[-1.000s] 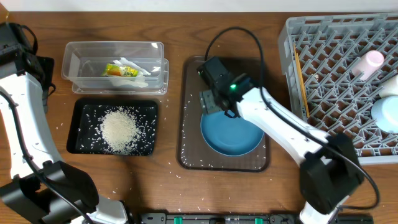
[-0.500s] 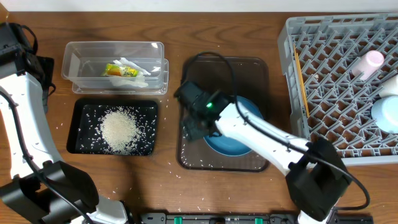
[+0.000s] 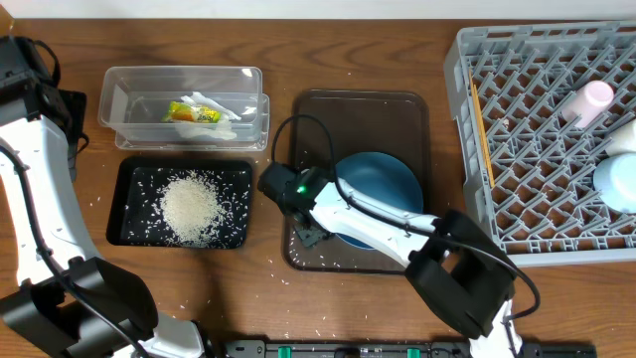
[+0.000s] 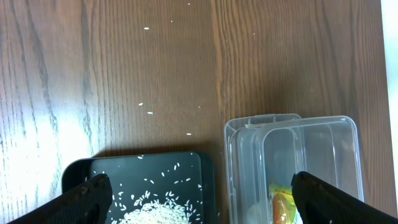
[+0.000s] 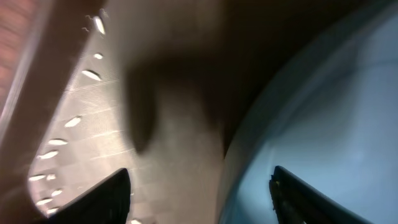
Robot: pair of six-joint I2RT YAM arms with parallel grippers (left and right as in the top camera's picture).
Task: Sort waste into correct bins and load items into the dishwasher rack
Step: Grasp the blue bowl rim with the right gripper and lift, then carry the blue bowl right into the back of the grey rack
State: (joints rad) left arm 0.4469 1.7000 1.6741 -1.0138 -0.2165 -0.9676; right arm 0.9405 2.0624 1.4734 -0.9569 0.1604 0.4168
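Jaws spread, the right tool (image 5: 199, 196) straddles the left rim of the dark-blue bowl (image 3: 383, 181) on the brown serving tray (image 3: 363, 119), while the left tool (image 4: 205, 194), likewise spread, hangs above the black tray (image 4: 124, 165) and clear container (image 4: 245, 174).

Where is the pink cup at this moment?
In the overhead view, the pink cup lies inside the rack on the right side of the table, near its far right corner, just beside the pale cup.

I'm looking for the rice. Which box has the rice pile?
The shallow black tray holds the rice heap; the clear container holds a yellow wrapper instead.
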